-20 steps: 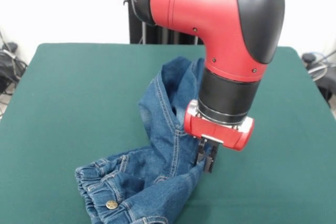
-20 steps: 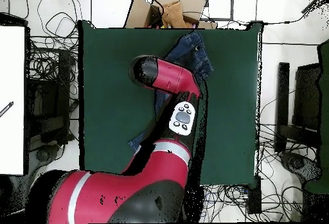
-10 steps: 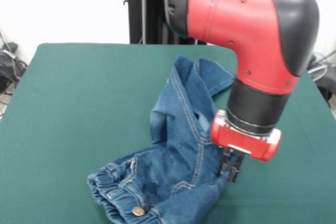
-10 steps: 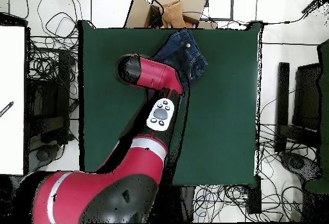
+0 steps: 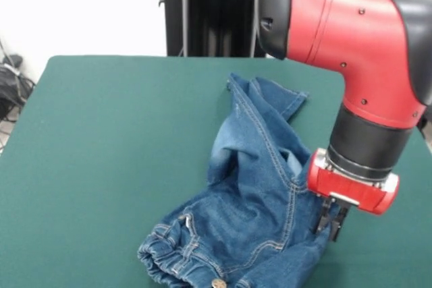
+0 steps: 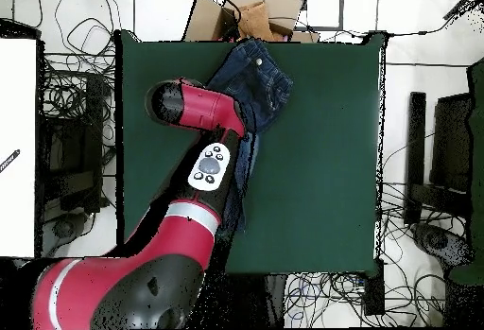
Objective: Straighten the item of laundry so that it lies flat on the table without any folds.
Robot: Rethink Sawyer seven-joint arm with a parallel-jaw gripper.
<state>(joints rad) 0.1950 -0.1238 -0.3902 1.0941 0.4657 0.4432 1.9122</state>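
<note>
One pair of jeans (image 5: 253,214) lies crumpled on the green table (image 5: 101,146), waistband near the front edge, legs running back toward the far side. Fingers (image 5: 329,221) pinch the denim's right edge. From overhead, the red arm (image 6: 203,170) covers part of the jeans; cardboard (image 6: 236,9) sits beyond the table.

Red and black arm (image 5: 364,38) bent downward, wrist vert.; black two-finger gripper (image 5: 329,220) low, fingers close together, clamped on fabric.
</note>
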